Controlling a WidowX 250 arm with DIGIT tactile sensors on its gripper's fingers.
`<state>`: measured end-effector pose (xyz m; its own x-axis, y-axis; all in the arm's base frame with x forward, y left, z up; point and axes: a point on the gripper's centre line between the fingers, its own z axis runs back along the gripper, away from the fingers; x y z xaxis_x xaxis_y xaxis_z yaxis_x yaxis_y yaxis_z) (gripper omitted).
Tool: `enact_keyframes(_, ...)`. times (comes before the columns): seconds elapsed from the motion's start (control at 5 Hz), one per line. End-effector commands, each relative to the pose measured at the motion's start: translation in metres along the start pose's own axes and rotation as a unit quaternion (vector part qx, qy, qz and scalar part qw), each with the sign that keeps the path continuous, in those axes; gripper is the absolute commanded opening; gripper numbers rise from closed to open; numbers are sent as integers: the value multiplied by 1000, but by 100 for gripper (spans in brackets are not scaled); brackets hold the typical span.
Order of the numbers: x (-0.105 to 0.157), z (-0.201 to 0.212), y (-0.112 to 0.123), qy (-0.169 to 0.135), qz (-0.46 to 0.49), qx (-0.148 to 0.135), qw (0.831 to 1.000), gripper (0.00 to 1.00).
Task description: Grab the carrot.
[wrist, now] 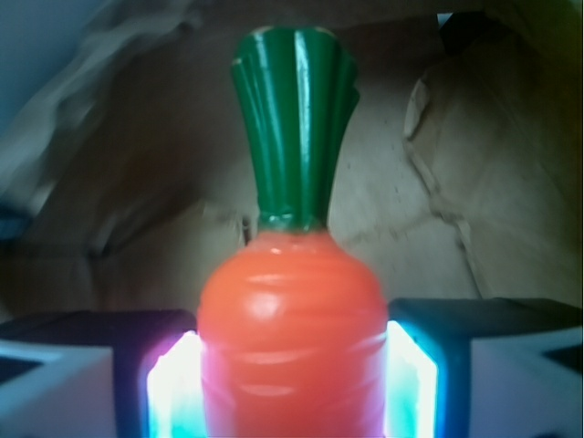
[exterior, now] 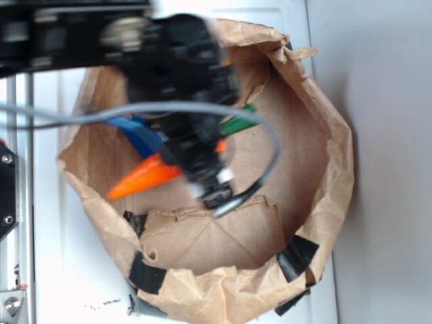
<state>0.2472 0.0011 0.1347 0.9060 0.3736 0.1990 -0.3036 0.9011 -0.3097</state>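
Fingers (wrist: 173, 388) clamp glossy ridged orange carrot (wrist: 290, 347); crumpled brown paper bag (exterior: 324, 223) around.

Carrot (wrist: 290, 347): glossy orange, ridged; dark green stem. Sponge (exterior: 138, 133): blue. Paper bag (exterior: 324, 175): brown, black tape patches. Worktop (exterior: 385, 202): white.

glossy ridged orange carrot (wrist: 290, 347), green stem, lying inside paper bag (exterior: 324, 223)

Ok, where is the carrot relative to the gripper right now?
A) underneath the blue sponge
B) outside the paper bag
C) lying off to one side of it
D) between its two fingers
D: in the wrist view the carrot fills the gap between both fingers of the gripper.
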Motion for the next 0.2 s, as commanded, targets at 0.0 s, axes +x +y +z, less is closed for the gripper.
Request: enact_keyframes(0.0, -1, 26, 5, -40, -88, -17, 995, 0)
